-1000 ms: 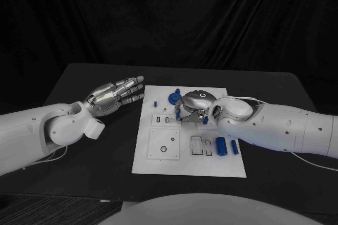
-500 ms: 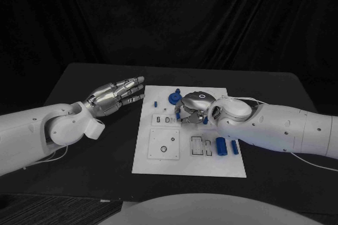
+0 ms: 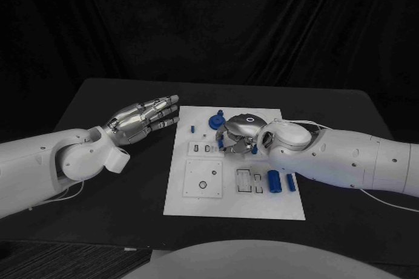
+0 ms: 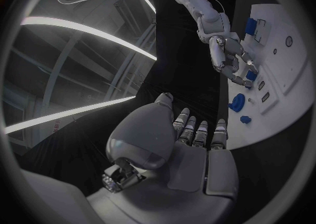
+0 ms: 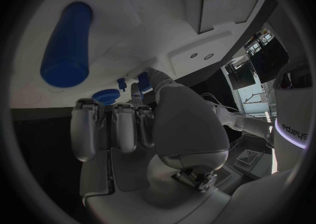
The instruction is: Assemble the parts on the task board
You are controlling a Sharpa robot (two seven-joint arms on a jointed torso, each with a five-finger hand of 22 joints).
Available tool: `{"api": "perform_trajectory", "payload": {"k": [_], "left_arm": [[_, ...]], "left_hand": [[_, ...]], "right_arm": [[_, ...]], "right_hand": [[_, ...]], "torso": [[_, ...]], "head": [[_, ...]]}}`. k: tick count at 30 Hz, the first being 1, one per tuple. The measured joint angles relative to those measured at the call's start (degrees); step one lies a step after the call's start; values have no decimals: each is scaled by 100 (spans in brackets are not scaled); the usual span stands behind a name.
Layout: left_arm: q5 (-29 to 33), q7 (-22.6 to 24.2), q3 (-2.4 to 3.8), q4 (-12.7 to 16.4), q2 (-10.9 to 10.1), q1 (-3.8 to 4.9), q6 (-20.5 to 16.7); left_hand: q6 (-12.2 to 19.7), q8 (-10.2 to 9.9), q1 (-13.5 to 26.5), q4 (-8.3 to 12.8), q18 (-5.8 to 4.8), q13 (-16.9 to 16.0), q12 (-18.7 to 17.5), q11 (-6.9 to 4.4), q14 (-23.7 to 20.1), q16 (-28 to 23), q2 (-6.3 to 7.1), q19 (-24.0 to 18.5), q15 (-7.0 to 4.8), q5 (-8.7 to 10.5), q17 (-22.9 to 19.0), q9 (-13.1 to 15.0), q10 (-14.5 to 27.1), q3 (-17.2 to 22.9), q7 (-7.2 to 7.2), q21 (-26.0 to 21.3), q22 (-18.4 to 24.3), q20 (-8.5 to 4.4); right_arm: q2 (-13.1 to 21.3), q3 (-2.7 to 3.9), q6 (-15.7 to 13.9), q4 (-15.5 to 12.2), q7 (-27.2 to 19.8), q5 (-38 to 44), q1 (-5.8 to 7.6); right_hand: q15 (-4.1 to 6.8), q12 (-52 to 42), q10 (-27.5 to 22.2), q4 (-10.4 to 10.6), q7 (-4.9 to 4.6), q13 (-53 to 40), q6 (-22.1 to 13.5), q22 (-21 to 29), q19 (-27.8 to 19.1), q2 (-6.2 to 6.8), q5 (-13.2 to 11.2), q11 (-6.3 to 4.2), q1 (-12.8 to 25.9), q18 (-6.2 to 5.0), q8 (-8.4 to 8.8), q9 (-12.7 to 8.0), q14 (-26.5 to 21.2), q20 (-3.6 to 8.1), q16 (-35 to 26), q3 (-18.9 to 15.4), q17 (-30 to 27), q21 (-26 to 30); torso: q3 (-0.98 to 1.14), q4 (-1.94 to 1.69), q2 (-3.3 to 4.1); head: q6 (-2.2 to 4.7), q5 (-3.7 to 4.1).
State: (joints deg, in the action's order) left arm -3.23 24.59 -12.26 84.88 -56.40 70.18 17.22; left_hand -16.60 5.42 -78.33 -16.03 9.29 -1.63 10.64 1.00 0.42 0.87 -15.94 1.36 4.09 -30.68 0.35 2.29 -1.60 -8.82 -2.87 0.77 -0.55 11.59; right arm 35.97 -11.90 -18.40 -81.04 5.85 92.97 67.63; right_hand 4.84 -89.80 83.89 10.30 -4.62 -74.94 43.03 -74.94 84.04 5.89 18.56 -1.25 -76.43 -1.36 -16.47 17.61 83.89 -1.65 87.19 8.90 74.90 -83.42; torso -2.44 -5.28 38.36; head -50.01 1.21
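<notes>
- Head view, from the left: the left hand [image 3: 142,118] hovers flat over the bench [image 3: 105,103], fingers stretched and holding nothing, just beside the task board [image 3: 234,206].
- On the board's left half the white socket plates look unfilled; a blue round part [image 3: 215,119] and a small blue peg [image 3: 192,129] lie loose near its far edge.
- The right hand [image 3: 237,132] is curled over the board's middle, fingers closed around a blue part [image 3: 235,148]; whether that part is seated yet I cannot tell.
- Two blue cylinders [image 3: 281,182] lie loose on the board's right, so most of the assembly looks undone.
- Against the earlier frames, the right hand's fingers have barely moved; the left hand has not moved.
</notes>
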Motion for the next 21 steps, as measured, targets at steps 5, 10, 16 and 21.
{"api": "perform_trajectory", "payload": {"k": [5,10,16,21], "left_arm": [[0,-1,0,-1,0,-1,2],[0,-2,0,15,-23,-2,0],[0,1,0,39,-46,-2,-17],[0,27,0,105,-74,-3,-98]], "left_hand": [[0,0,0,0,0,0,0,0,0,0,0,0,0,0,0,0,0,0,0,0,0,0],[0,0,0,0,0,1,0,0,0,0,0,0,0,0,0,0,0,0,0,0,0,0],[0,0,-26,17,0,1,0,-2,0,0,26,0,0,0,0,0,1,16,0,0,-4,0],[-70,55,-190,161,1,-11,120,113,0,22,190,0,0,0,3,12,-43,46,-95,0,-4,63]], "right_arm": [[17,0,-8,-3,-8,0,0],[142,0,-131,-82,-53,0,-1],[358,-11,-484,-282,-139,0,119],[650,-3,-1051,-555,-273,0,446]], "right_hand": [[0,0,0,-45,56,0,-479,0,0,1,-435,0,108,0,364,-273,0,0,-22,-45,0,24],[0,0,23,514,108,1,-860,1,0,414,-1385,-23,341,0,597,-582,0,0,-21,-341,0,24],[22,0,2,676,120,1,-812,1,1,725,-1551,-43,528,1,593,-677,22,43,-21,-637,0,24],[22,0,2,683,88,1,-623,1,1,651,-1551,-43,827,0,511,-702,22,42,-25,-838,0,24]], "torso": [[0,-1,1],[0,0,1],[1,1,1],[3,2,1]], "head": [[0,1],[0,-3],[0,-18],[0,-19]]}}
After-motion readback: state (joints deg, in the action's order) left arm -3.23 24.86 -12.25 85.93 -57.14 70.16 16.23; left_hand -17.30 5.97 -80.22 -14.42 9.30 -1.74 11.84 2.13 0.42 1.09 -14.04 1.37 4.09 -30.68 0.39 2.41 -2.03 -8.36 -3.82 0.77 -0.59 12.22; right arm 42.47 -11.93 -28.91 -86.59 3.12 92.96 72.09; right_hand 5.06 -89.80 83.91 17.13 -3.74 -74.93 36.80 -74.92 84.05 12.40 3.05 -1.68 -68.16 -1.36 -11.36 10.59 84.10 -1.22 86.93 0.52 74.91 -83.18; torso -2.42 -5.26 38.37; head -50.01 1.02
